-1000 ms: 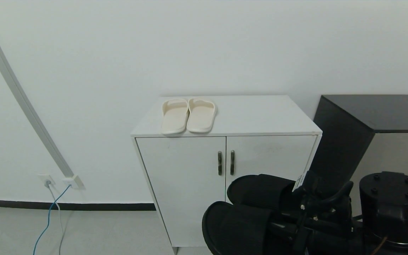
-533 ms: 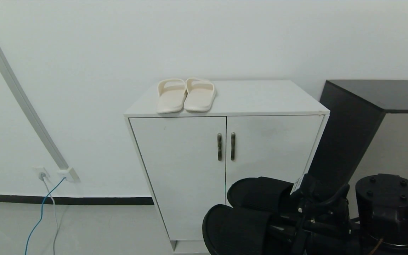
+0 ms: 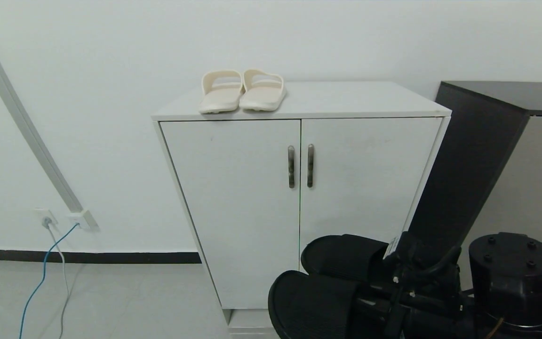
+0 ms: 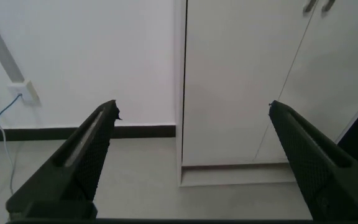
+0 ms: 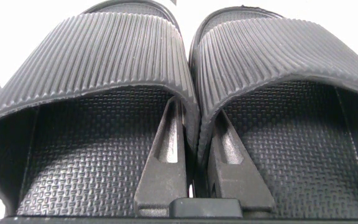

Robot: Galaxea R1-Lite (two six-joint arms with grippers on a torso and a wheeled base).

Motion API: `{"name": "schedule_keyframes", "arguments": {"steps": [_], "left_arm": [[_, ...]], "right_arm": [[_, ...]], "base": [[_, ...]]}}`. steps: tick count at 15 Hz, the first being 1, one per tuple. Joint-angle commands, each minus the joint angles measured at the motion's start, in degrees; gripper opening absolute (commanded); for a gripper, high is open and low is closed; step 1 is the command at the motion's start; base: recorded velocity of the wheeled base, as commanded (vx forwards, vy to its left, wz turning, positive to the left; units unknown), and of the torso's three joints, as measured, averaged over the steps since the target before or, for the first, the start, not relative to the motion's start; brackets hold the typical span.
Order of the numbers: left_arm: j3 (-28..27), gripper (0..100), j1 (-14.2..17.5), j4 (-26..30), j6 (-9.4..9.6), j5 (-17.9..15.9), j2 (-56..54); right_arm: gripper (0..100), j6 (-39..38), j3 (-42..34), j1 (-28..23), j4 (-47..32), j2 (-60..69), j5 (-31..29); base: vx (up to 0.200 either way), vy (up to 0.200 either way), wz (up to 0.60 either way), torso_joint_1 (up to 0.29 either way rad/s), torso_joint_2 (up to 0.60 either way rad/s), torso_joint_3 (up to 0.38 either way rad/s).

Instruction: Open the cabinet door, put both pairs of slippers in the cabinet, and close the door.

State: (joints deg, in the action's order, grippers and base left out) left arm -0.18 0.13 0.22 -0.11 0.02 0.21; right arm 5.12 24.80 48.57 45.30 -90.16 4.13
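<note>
The right gripper (image 5: 194, 134) is closed, its two fingers pinching together the inner side walls of the black slippers (image 5: 104, 81). It holds the pair low in front of the right door (image 3: 365, 174) of the cabinet (image 3: 191, 155). The left gripper (image 4: 192, 109) is spread wide with nothing in it, and it faces the cabinet's lower left corner and the floor beside it.

Both doors are shut, with their handles side by side at the centre seam. The cream slippers (image 3: 242, 90) sit on the cabinet top near its left front edge.

The step in hand looks like opening a door, and the free left gripper is the one to do it:

- It should rise to the left handle (image 3: 291, 165) and centre its fingers around that bar alone, not the right handle (image 3: 310, 165) just beside it.
- It should then close firmly and pull along the door's arc about the left hinge, not straight back.
- The right arm should keep the black pair out of the door's swing.
- The pull should be gentle so the cream pair is not jolted off the top.
</note>
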Motion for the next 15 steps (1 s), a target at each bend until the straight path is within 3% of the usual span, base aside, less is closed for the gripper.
{"name": "schedule_keyframes", "arguments": {"steps": [1,4,5,6,7,8,10,11,12,13,15], "left_arm": [[-0.08,100,-0.05,-0.04,1.16,0.06,1.46],[-0.34,100,-0.31,-0.48,3.89,-0.46,7.26],[-5.09,100,-0.40,-1.89,2.57,-1.34,9.99],[-11.51,100,-0.40,-2.07,-1.56,-1.61,13.59],[-16.08,100,-0.40,-2.07,-3.85,-2.13,19.04],[-17.04,100,-0.40,-2.59,-3.85,-3.45,23.87],[-17.13,100,-0.57,-5.05,-3.85,-9.78,29.32],[-17.31,100,-0.57,-7.60,-3.93,-16.90,33.28],[-17.48,100,-0.57,-8.74,-3.85,-20.68,35.83],[-17.66,100,-0.66,-9.45,-3.67,-23.67,38.82],[-19.77,100,-1.28,-11.82,-3.49,-25.60,45.23]], "right_arm": [[0,0.33,-0.01,0.04,0.05,-0.28,0.00],[0,0.42,-0.36,0.04,0.05,-0.28,0.09],[0,0.33,-0.36,0.04,0.05,-0.28,0.00],[0,0.24,-0.27,0.04,0.05,-0.37,0.00],[0,0.24,-0.19,-0.05,0.05,-0.45,0.00],[0,0.24,-0.36,-0.05,0.05,-0.45,0.00],[0,0.33,-0.45,-0.05,0.05,-0.37,0.00],[0,0.33,-0.45,-0.05,0.05,-0.37,0.00],[0,0.24,-0.45,-0.05,0.05,-0.37,0.00],[0,0.33,-0.45,-0.05,0.05,-0.54,0.00],[0,0.24,-0.19,-0.05,0.14,-0.72,0.00]], "base": [[0.000,0.000,0.00,-0.100,0.46,0.364],[0.000,0.000,0.00,-0.064,0.45,0.382],[0.000,0.000,0.00,-0.032,0.45,0.403],[0.000,0.000,0.00,-0.027,0.44,0.413],[0.000,0.000,0.00,-0.002,0.29,0.266],[0.000,0.000,0.00,0.000,0.00,0.000],[0.000,0.000,0.00,0.000,0.00,0.000],[0.000,0.000,0.00,0.000,0.00,0.000],[0.000,0.000,0.00,0.000,0.00,0.000],[0.000,0.000,0.00,0.000,0.00,0.000],[0.000,0.000,0.00,0.004,0.07,0.084]]}}
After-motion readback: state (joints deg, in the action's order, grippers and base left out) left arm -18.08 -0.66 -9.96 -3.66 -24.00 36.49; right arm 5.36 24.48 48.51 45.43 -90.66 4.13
